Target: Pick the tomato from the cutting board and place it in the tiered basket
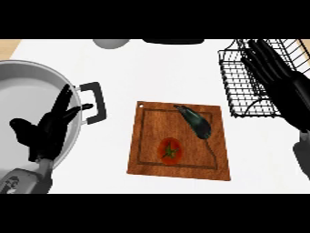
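A red tomato [170, 150] with a green stem lies on the wooden cutting board [153, 154], in its lower middle. The black wire tiered basket [239, 86] stands at the upper right of the counter. My right hand [298, 98] is raised in front of the basket, fingers straight and pointing up, holding nothing. My left hand [47, 129] rests open at the left, fingers up, over the pot, well away from the board.
A dark eggplant [196, 122] lies on the board's upper right part, above the tomato. A large grey pot [9, 91] with a black handle [97, 101] fills the left side. A grey round object [112, 43] sits at the far edge.
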You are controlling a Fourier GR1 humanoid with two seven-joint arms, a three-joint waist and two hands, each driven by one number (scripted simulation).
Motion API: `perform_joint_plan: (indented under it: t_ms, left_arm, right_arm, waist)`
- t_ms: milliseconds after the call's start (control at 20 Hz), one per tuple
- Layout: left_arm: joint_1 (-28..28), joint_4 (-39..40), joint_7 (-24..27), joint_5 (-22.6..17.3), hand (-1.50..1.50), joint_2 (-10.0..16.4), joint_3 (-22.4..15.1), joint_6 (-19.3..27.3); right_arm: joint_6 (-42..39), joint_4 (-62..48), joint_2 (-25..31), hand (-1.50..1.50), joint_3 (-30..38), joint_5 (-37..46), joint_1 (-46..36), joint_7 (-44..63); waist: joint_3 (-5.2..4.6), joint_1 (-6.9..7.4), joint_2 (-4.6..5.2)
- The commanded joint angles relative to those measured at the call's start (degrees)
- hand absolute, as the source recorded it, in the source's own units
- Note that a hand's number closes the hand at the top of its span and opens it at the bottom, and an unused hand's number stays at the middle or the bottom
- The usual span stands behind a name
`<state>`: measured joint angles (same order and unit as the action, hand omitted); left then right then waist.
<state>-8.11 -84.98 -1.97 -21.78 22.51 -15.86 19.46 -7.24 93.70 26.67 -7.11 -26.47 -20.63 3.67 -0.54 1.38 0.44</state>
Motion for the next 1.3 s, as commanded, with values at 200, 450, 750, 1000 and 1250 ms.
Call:
perform_joint_plan:
  t_ms: [200,450,750,1000,1250]
  left_arm:
    - [7.3,5.4,-1.6,1.7,0.00,6.9,2.4,-2.0]
    - [9.5,5.9,-2.3,0.1,0.00,8.2,3.7,-4.1]
    - [8.4,4.6,-2.9,-0.2,0.00,10.4,4.9,-5.4]
    - [8.6,5.4,-3.1,0.1,0.00,10.4,3.7,-7.2]
    - [7.0,6.8,-4.2,0.2,0.00,10.9,3.7,-8.3]
  right_arm:
    - [9.0,-5.1,-21.9,1.50,2.6,-5.8,16.8,-19.5]
    - [16.9,-3.3,-26.4,-1.50,4.7,-4.2,22.4,-38.9]
    - [37.5,-14.3,-23.9,-1.50,0.2,17.7,34.3,-35.7]
    - [49.7,-14.9,-24.8,-1.50,-8.9,30.5,38.5,-28.3]
    - [48.7,-13.0,-23.3,-1.50,-19.7,39.4,35.7,-12.5]
  waist:
    - [1.43,-1.46,0.57]
    - [1.04,-2.77,0.01]
    - [-0.06,-1.08,0.81]
    - [0.03,-0.19,0.18]
    - [0.06,0.71,0.26]
